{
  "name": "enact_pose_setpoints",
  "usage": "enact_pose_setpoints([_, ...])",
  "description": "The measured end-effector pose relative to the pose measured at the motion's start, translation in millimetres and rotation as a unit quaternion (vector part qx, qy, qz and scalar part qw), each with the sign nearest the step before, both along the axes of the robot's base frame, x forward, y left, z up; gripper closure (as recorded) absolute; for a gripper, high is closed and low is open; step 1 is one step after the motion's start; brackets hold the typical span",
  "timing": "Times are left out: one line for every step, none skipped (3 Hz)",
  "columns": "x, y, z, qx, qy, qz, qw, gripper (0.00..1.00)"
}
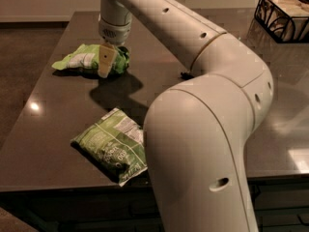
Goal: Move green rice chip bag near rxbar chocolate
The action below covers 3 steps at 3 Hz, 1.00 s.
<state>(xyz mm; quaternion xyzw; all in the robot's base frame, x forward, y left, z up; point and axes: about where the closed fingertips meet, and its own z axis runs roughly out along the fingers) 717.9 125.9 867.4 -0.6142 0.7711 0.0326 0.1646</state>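
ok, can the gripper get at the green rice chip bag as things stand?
Likely yes. The gripper hangs right over the green rice chip bag on the table, with nothing between them; the larger green bag lies apart, near the front edge.

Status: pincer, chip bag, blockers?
Pincer at right end of green rice chip bag. Bag far-left, apart from rxbar chocolate, mostly hidden behind arm. Larger green bag near front edge, off path.

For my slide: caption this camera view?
Robot hand at the puffy lime-green snack bag, far side of the dark table.
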Motion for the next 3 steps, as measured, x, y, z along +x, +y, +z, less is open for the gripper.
enact_pose_setpoints([-3,3,4,0.003,0.003,0.009,1.0,0.39])
enact_pose_setpoints([-6,-1,15,0.005,-0.004,0.016,0.9998,0.62])
enact_pose_setpoints([-2,-20,26,-0.003,-0.017,0.014,0.9997,0.86])
